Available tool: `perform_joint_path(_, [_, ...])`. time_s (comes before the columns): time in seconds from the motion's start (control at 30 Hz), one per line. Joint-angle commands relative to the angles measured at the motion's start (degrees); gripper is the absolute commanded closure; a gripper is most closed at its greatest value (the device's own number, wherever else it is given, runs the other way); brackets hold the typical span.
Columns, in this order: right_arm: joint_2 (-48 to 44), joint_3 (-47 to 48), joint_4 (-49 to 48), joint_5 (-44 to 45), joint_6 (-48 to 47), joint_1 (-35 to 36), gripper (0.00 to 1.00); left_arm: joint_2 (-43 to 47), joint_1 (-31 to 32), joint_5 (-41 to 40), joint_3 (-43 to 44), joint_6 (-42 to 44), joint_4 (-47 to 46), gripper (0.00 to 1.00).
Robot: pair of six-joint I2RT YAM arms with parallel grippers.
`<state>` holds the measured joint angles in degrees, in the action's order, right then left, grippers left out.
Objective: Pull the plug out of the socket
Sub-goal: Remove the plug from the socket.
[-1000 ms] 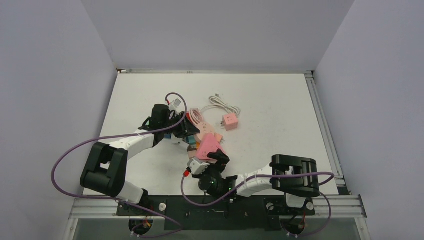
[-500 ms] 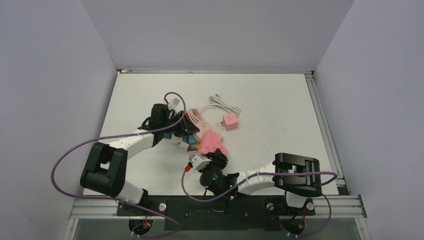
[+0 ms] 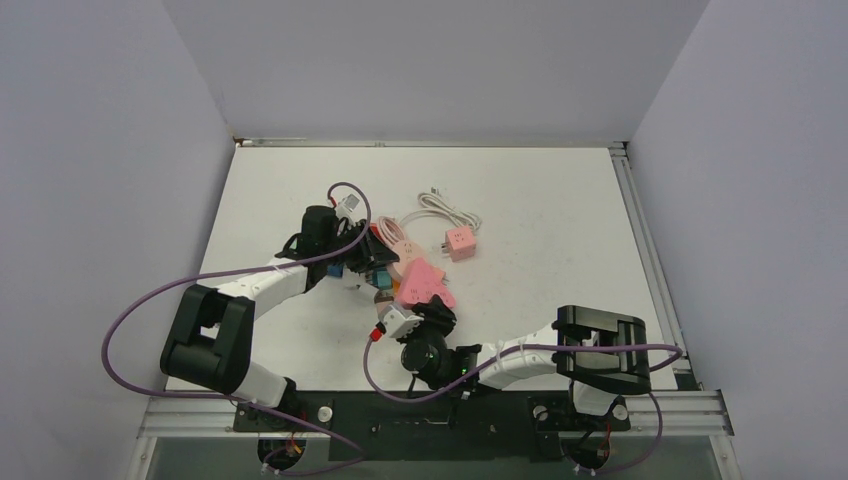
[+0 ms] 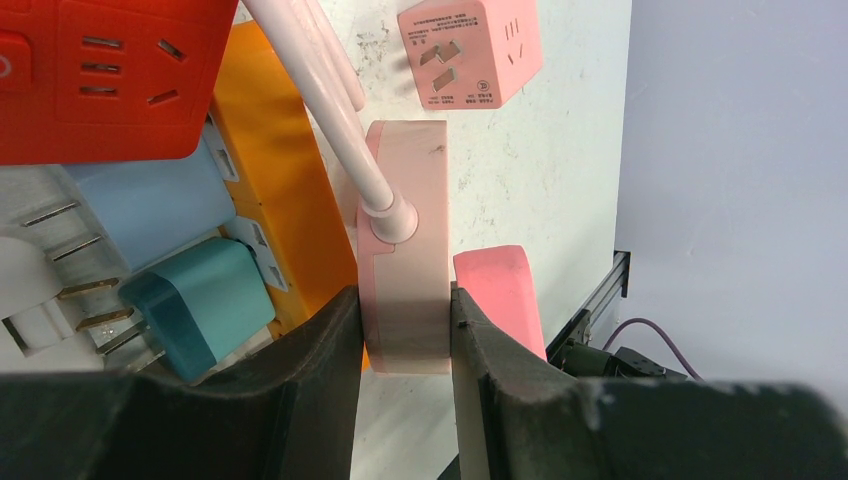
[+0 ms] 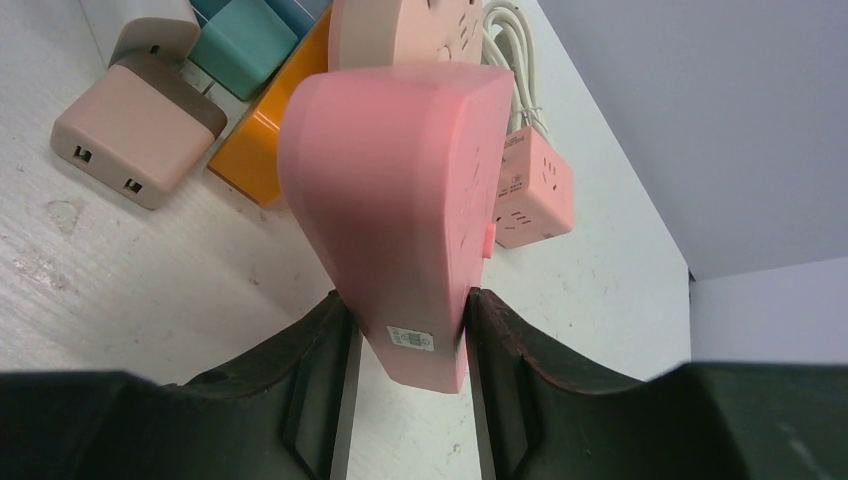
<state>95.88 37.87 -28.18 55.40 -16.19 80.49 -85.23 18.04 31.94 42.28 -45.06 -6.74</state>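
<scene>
- The left claw was closed on the socket, with its dark fingers pressed against the two flat faces of that pale pink body.
- The socket stood on edge in that grip. Its long axis ran straight out from the claw, and its cord left the narrow edge and led away across the tabletop.
- The right claw was clamped on the plug, with one finger on either side of its near end, where a small label showed.
- In the right wrist view the plug's long axis pointed out of the claw and away from the arm. The far, broader end reached toward the socket and the orange block.
- The plug's holed face was turned to the right of that view, toward the pink cube.
- From above, the plug sat between the two claws near the tabletop's middle, just right of the left claw and just beyond the right claw.
- In the left wrist view the plug lay just beside the socket. We could not tell whether the two were joined.
- A red block, a teal adapter and a tan adapter crowded the socket's other side.
</scene>
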Motion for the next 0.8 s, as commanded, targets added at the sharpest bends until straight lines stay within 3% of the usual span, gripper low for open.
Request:
perform_joint_path(0.0, [-0.5,0.9,-3.1,1.5,-1.8,0.5,0.94,1.2,-0.2,2.0,2.3,1.2,-2.5,1.0])
perform_joint_path(0.2, [2.8,2.3,-3.2,2.9,-3.3,1.7,0.95,1.2,-0.2,2.1,2.3,1.2,-2.5,1.0])
perform_joint_path(0.37, [-1.2,1.4,-2.9,0.8,-1.2,0.9,0.95,1.1,-0.1,2.0,2.4,1.3,-2.4,1.0])
perform_joint_path(0.77, [-14.3,-0.9,3.5,-15.5,9.3,-9.0,0.95,1.8,-0.1,0.8,2.7,2.6,-1.1,1.0])
